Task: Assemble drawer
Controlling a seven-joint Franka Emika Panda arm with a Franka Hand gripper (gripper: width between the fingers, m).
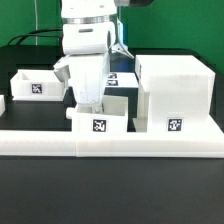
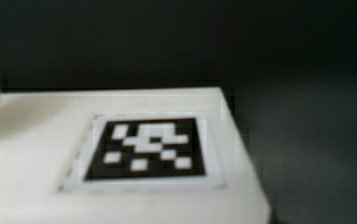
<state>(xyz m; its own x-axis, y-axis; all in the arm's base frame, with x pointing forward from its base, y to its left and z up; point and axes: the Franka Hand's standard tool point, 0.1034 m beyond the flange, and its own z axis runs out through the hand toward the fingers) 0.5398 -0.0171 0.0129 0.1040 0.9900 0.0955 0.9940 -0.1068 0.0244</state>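
The pincer point(image 1: 90, 102) hangs just behind the middle drawer box point(image 1: 100, 122) on the dark counter point(image 1: 110, 190). Its fingers are hidden, so I cannot tell whether they are apart or together. The drawer casing point(image 1: 175, 95) stands beside it, on the exterior view's right.

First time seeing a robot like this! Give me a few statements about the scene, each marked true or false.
1. The large casing stands at the exterior view's right. True.
2. The hand hangs above the large casing. False: it is down by the front box.
3. The left box carries a black-and-white tag. True.
4. The parts are red. False: they are white.
5. The wrist view shows fingers clamping a box. False: only a tagged white surface shows.
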